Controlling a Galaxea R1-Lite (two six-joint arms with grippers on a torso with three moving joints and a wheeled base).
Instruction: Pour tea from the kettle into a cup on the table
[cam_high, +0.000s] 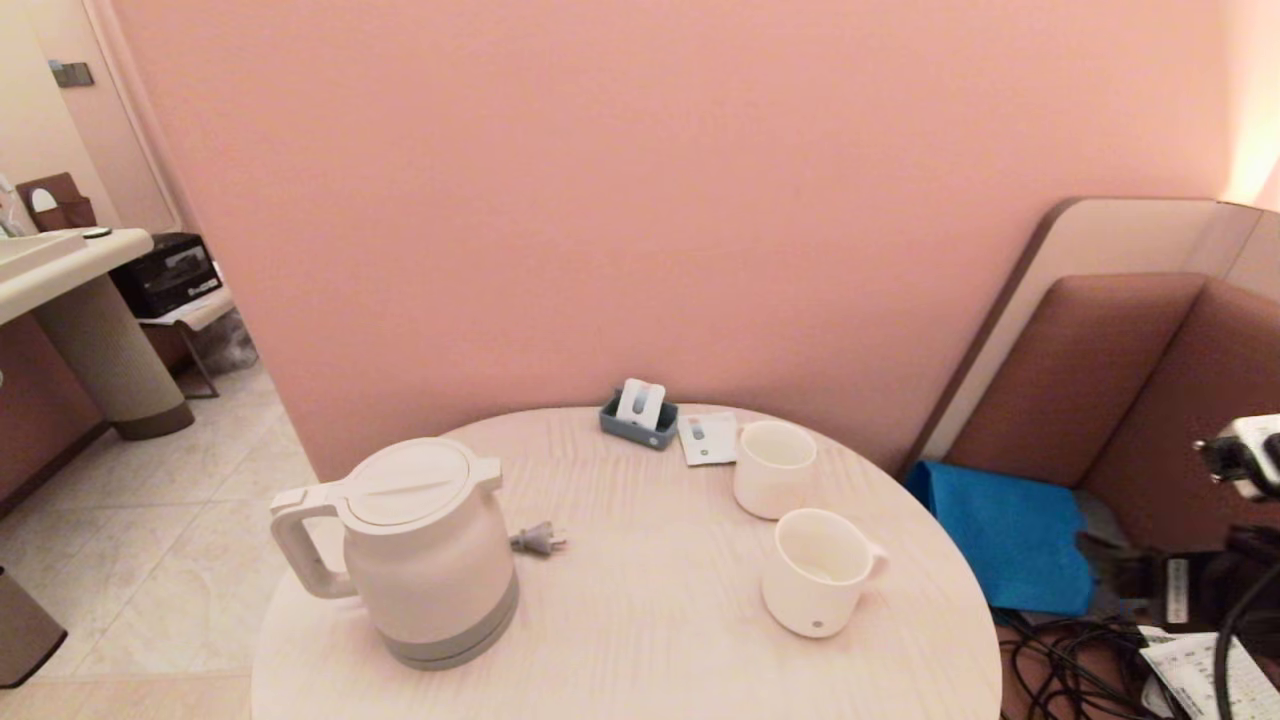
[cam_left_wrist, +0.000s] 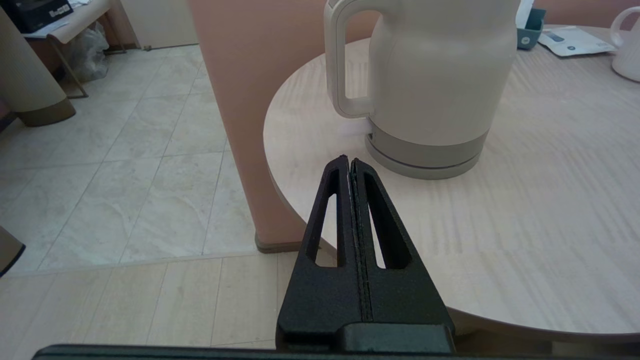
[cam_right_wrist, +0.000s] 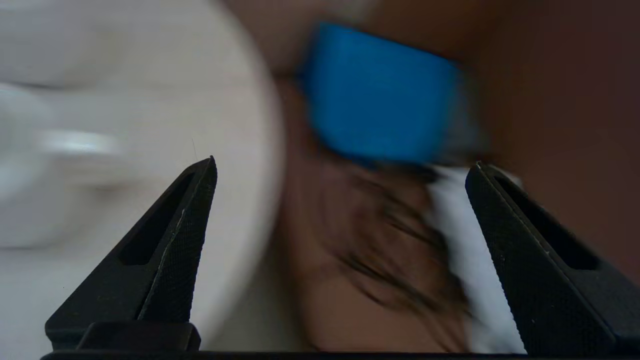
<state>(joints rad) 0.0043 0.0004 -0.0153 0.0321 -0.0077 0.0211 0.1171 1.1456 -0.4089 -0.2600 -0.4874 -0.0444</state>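
Cream-white kettle (cam_high: 425, 550) stands untouched on the table (cam_high: 640, 620), well apart from the empty ribbed cup (cam_high: 818, 572). Left gripper (cam_left_wrist: 350, 162), jaws clenched on nothing, hangs near its handle; right gripper (cam_right_wrist: 340, 167), jaws released, sits off the table's edge. Grasping and pouring all remain.

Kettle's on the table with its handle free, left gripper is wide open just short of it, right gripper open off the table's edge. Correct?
Not quite: the left gripper is shut, its fingers pressed together, as the left wrist view shows. The rest holds: the kettle stands on the table with nothing on its handle, and the right gripper is open beside the table's edge.
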